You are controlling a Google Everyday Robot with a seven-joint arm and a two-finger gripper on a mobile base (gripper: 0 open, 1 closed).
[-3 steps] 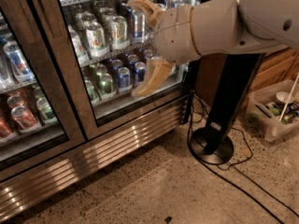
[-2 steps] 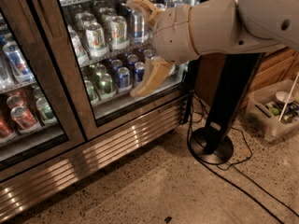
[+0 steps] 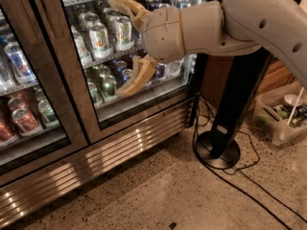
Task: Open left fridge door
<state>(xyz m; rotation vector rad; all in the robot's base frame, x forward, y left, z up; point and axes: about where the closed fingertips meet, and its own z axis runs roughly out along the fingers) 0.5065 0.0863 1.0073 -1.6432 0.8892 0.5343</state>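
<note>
The left fridge door (image 3: pixel 67 104) stands at the left of the camera view. It is clear glass in a wide bronze-brown frame, it looks shut, and red and blue cans show behind it. My gripper (image 3: pixel 116 47) is to its right, hanging in front of the glass of the twin right door (image 3: pixel 158 87). Its two tan fingers (image 3: pixel 136 75) are spread wide open, one above the other, with nothing between them. The fingertips point left toward the frame between the doors and stop short of it.
A black stand on a round base (image 3: pixel 218 152) rises just right of the fridge, with cables (image 3: pixel 240 176) trailing over the speckled floor. A clear bin (image 3: pixel 283 114) of odds and ends sits at the far right. A ribbed steel grille (image 3: pixel 96 162) runs under the doors.
My gripper has shifted a little to the left across the right door's glass, nearer the left door. Its fingers stay spread open.
</note>
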